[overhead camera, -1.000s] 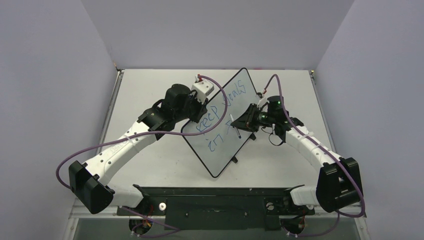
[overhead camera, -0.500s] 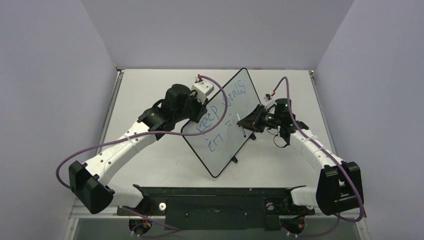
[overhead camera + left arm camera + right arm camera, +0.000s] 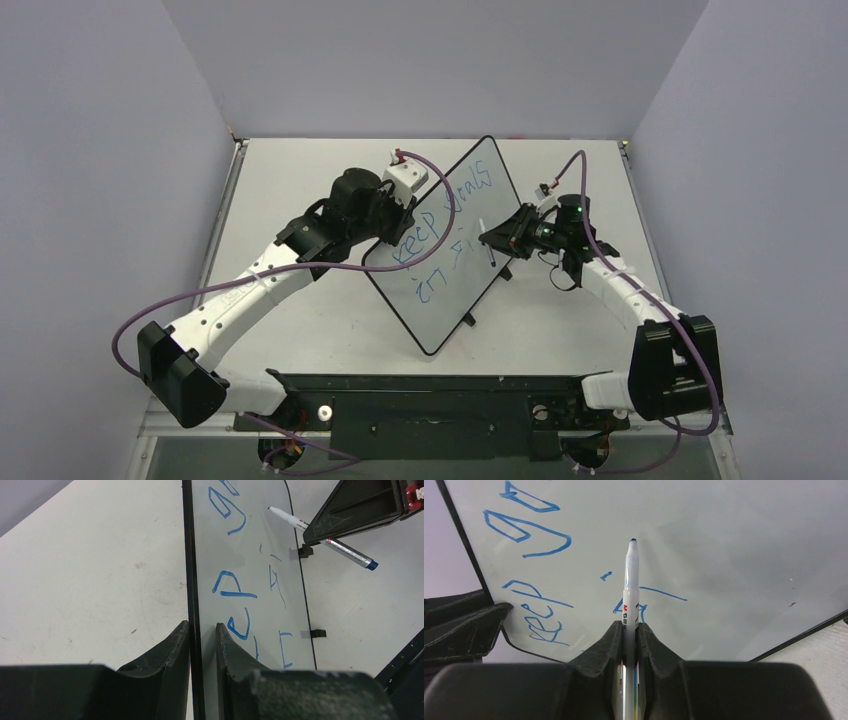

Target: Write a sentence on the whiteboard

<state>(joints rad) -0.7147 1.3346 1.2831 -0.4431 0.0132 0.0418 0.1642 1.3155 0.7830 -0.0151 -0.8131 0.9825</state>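
The whiteboard (image 3: 447, 300) stands tilted on its edge at mid-table, with two black clip feet (image 3: 318, 633) on its long edge. My left gripper (image 3: 393, 237) is shut on its black-rimmed left edge, one finger on each face (image 3: 202, 626). The sentence (image 3: 440, 215) is blue lettering: "keep goals" (image 3: 540, 614) above a shorter second line. My right gripper (image 3: 497, 241) is shut on a white marker (image 3: 630, 580), which points at the board (image 3: 734, 555) past the second line. Its tip is close to the surface; I cannot tell whether it touches. The marker (image 3: 350, 554) also shows in the left wrist view.
The board rests on a white table (image 3: 300, 330) boxed in by purple walls at left, back and right. Purple cables loop from both arms (image 3: 250, 285). The black base rail (image 3: 430, 400) runs along the near edge.
My right wrist has drawn back to the right, and the marker has shifted up and right along the second line, where new short strokes show. The left arm and board have stayed still.
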